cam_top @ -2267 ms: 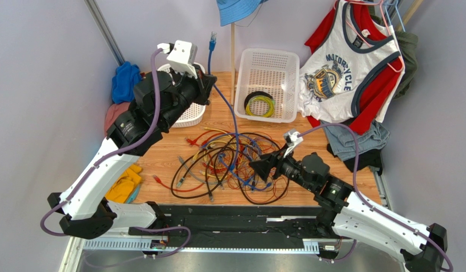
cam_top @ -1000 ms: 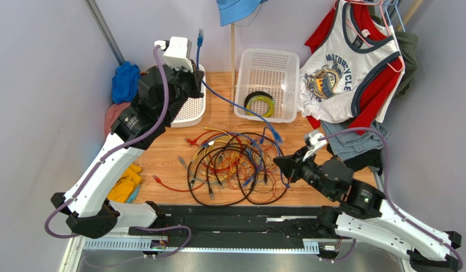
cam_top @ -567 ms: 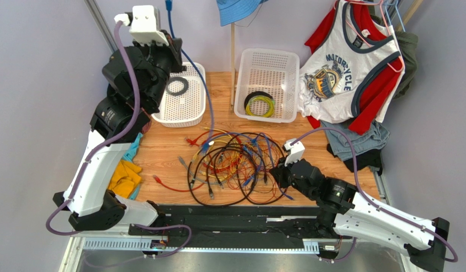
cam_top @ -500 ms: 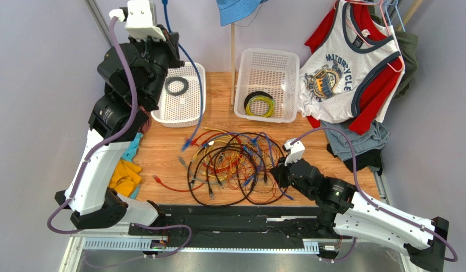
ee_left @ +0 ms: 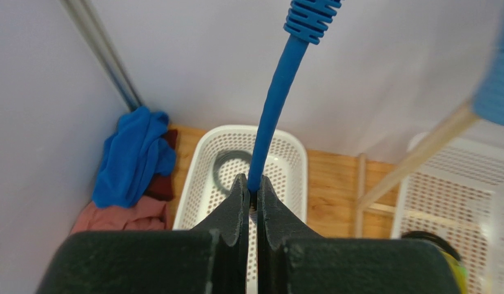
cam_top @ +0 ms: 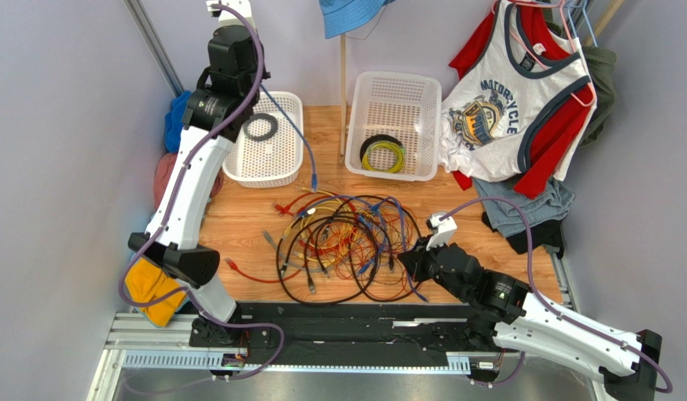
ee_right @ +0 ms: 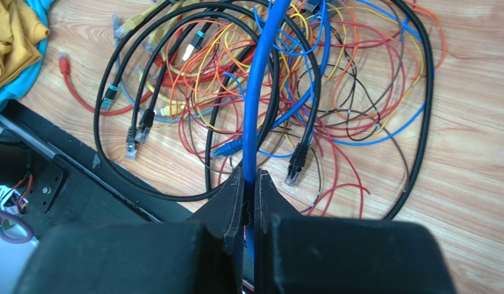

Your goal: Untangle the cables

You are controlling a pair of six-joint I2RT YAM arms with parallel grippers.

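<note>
The cables (cam_top: 347, 242) lie as a tangle of black, red, orange, yellow and blue wires on the wooden table. My left gripper (ee_left: 253, 184) is raised high over the left basket, shut on a blue cable (ee_left: 276, 104). That blue cable (cam_top: 297, 129) hangs down from it, and its plug end (cam_top: 313, 184) dangles just above the far edge of the tangle. My right gripper (cam_top: 403, 257) sits low at the tangle's right side. It is shut on another thick blue cable (ee_right: 260, 92) that runs up into the pile.
A white basket (cam_top: 238, 171) at the back left holds a small black ring coil (cam_top: 259, 127). A second basket (cam_top: 393, 79) holds a yellow-green and black coil (cam_top: 383, 154). Clothes (cam_top: 506, 109) hang at the right, cloths (cam_top: 184, 117) lie at the left. A black rail (cam_top: 347, 313) lines the near edge.
My left arm has swung back and to the left with the blue cable. The cable has come out of the tangle and its lower end now hangs free. The right gripper stayed low at the pile.
</note>
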